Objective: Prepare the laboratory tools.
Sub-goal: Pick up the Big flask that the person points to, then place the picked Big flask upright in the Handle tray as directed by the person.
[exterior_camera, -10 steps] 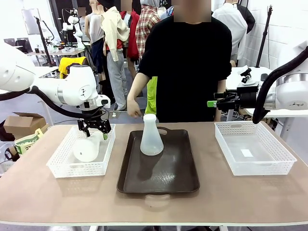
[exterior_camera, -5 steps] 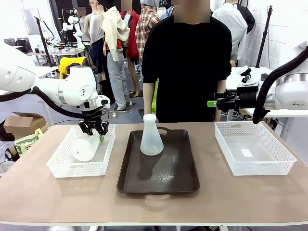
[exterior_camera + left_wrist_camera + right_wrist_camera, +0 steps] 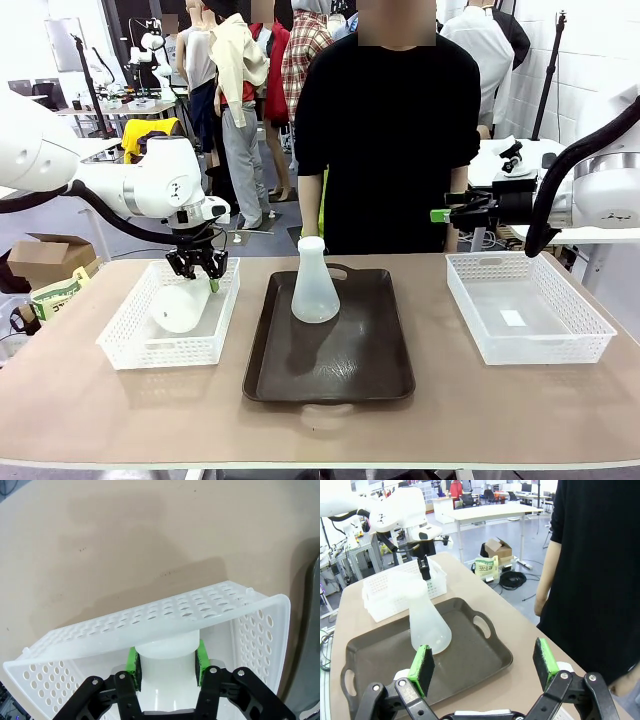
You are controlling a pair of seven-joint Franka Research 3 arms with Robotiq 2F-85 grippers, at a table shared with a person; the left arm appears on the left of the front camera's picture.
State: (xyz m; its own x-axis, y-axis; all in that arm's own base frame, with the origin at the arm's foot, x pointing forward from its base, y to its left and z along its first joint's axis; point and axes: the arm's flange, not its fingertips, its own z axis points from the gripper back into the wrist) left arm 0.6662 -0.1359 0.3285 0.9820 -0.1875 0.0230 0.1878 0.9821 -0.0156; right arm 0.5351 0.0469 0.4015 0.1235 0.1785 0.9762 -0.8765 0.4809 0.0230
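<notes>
Where the left pincer (image 3: 200,270) pinches its neck, flask (image 3: 180,308) apparently tilted in basket (image 3: 130,345), right pincer (image 3: 485,672) spread (right of tray (image 3: 480,655)).

Brown tray (image 3: 350,375) between two white baskets (image 3: 125,345) (image 3: 560,345).

place: robotics lab | evidence: desks (image 3: 490,512), cable stands

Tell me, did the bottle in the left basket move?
Yes. The bottle shifted slightly in the left basket, neck pinched in the left claw.
</notes>
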